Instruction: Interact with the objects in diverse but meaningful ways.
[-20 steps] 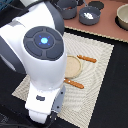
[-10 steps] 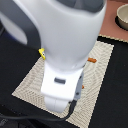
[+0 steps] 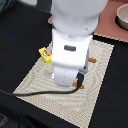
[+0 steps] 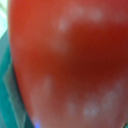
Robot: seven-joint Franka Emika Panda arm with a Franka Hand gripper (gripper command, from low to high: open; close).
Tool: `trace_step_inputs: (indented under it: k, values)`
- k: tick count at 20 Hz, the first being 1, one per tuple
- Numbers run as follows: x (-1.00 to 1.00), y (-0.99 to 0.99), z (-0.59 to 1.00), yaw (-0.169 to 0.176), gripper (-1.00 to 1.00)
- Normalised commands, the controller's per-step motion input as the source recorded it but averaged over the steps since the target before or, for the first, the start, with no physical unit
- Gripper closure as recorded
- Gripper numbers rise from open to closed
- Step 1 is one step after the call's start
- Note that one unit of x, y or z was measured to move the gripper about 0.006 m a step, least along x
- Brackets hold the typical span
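Observation:
A red tomato (image 4: pixel 75 65) fills almost the whole wrist view, very close to the camera and blurred. No fingers show there. In the exterior view the arm's white wrist and hand (image 3: pixel 69 70) hang over the striped placemat (image 3: pixel 102 95) and hide the gripper and the tomato beneath them. A yellow packet with red marks (image 3: pixel 45 53) lies on the mat, on the exterior view's left of the hand. The sausage, fish piece and frying pan are out of view.
Two orange handle tips (image 3: pixel 91 59) (image 3: pixel 78 86) stick out from behind the hand. A black cable (image 3: pixel 40 92) runs across the mat. A pale round vessel (image 3: pixel 123 17) stands on a pinkish surface (image 3: pixel 107 27) at the back right.
The arm has swung over the middle of the mat and risen, now covering the tan plate that showed a second ago.

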Motion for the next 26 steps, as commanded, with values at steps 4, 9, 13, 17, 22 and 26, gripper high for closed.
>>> trace_step_inputs:
  k: [4,9,13,17,22,26]
  values:
    - [-0.8,0.83,0.0,0.0,1.0]
    - [-0.8,0.82,-0.09,0.0,1.0]
    - [-0.81,0.82,-0.12,0.0,1.0]
    - [-0.83,0.85,-0.01,0.0,1.0]
    - [-0.77,0.88,-0.02,0.0,1.0]
    - [-0.69,0.9,-0.11,0.0,1.0]
